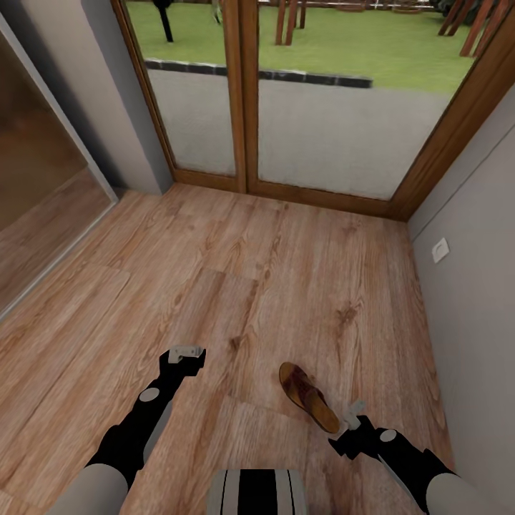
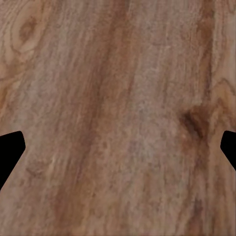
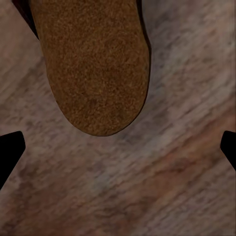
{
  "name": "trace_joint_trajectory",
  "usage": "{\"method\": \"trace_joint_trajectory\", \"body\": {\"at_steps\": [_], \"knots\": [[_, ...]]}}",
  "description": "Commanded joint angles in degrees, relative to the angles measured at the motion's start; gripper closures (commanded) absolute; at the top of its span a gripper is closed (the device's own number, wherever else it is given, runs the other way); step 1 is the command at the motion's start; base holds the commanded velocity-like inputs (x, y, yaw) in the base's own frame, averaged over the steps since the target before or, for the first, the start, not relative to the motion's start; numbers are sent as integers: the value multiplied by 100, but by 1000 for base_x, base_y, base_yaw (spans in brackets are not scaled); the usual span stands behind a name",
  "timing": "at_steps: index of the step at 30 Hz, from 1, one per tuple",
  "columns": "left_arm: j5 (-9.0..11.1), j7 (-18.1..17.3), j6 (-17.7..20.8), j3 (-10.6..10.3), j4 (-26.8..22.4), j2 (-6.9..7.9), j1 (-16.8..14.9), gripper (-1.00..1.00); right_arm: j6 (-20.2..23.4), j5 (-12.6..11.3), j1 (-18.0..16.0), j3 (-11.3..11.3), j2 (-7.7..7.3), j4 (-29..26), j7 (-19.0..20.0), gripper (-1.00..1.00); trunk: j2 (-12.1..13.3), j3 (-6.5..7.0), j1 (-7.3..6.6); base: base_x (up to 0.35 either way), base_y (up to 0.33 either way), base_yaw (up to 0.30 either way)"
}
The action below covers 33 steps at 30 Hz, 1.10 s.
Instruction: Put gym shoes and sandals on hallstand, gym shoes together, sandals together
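One sandal (image 1: 308, 397), reddish-brown with a tan sole, lies on the corridor floor (image 1: 272, 286) just ahead of my right arm. My right gripper (image 1: 354, 415) hovers at its near end, open and pointing down. In the right wrist view the sandal's cork-like rounded end (image 3: 93, 64) lies just beyond the open right gripper (image 3: 118, 152), not between the fingertips. My left gripper (image 1: 187, 353) hangs open over bare planks, apart from the sandal. The left wrist view has wood grain under the open left gripper (image 2: 118, 152). The gym shoes and the hallstand are out of view.
A wood-framed glass door (image 1: 247, 93) closes the corridor's far end, with lawn beyond. A grey wall with a white socket (image 1: 440, 249) runs along the right. A glass panel (image 1: 43, 179) lines the left side. My trunk (image 1: 257, 492) is at the bottom edge.
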Motion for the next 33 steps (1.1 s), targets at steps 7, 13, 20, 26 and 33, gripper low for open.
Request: {"method": "trace_joint_trajectory", "body": {"at_steps": [7, 13, 20, 26, 33], "knots": [[1, -10, -17, -1, 2, -1, -2, -100, 14, 36, 1, 2, -3, -9, 18, -100, -1, -3, -1, 66, -2, 0], [1, -10, -19, -2, 2, -1, -2, -100, 14, 37, 2, 7, 8, -3, 18, -100, -1, -3, -1, 29, 0, 0], [1, -10, -20, -2, 2, 3, -2, -100, 14, 37, 1, 8, 23, 6, 18, -100, -1, -3, -1, 1, 0, 0], [-3, -10, -20, -2, 2, 0, -2, -100, 14, 37, 2, 8, 24, 16, 18, -100, -1, -3, -1, 36, 5, 0], [-1, -10, -20, -2, 2, 7, -2, -100, 14, 37, 2, 8, 22, 16, 18, -100, -1, -3, -1, 38, 7, 0]]}}
